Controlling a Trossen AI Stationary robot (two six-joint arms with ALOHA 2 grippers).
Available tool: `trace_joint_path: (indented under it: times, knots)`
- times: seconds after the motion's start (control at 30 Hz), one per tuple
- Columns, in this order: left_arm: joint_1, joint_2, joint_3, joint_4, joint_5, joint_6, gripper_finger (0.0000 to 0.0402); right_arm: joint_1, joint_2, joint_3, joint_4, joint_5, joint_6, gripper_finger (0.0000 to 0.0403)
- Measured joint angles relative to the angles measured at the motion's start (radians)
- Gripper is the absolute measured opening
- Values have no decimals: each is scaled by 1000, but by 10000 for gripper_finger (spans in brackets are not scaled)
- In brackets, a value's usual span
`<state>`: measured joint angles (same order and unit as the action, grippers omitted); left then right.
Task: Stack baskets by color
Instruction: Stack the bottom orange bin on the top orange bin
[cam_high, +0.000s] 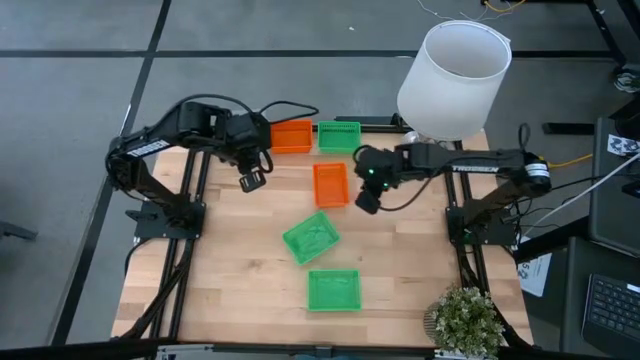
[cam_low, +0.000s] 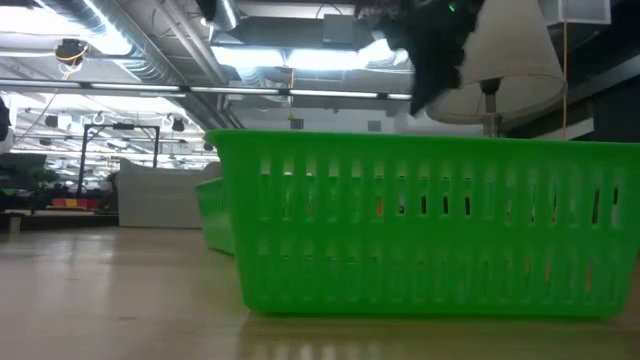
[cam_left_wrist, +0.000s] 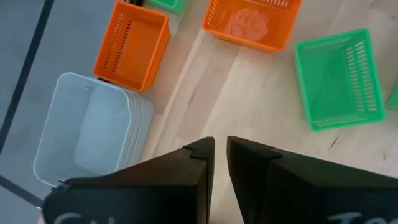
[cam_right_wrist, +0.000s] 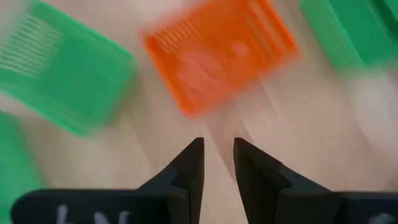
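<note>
here, right pincer (cam_high: 366, 203) — empty, narrowly parted — beside the orange basket (cam_high: 330, 184); a misjudged descent could shove it aside.

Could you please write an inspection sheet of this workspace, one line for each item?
Surface: wooden table, light planks, bare between things.
Job's things: grey baskets nested in one stack; two orange baskets apart; three green baskets apart, unstacked.
Clutter: white lampshade at the far right edge; small plant at the near right corner.
Grippers: left gripper empty, narrow gap, above bare wood; right gripper empty, slightly open, beside the middle orange basket.
Cables: black cable on the left arm.
Surroundings: grey floor, keyboard at right.
</note>
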<state>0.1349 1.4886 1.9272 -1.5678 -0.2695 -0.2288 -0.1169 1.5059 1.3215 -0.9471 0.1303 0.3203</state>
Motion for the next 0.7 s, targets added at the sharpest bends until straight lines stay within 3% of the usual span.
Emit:
trace_joint_path:
  times: [0.1,0.2,0.4,0.6,0.7]
  knots:
    - [0,9,1,-3,-1,0,34,14,2,-77,-83,71,102,87]
    - [0,9,0,-1,-1,-1,34,23,16,-193,-16,79,162,87]
    - [3,11,0,7,-2,-2,34,13,86,-378,299,79,199,87]
    - [4,12,0,15,-3,0,34,-4,196,-402,705,83,138,87]
    - [4,12,0,15,-3,0,34,-6,232,-402,937,-34,53,87]
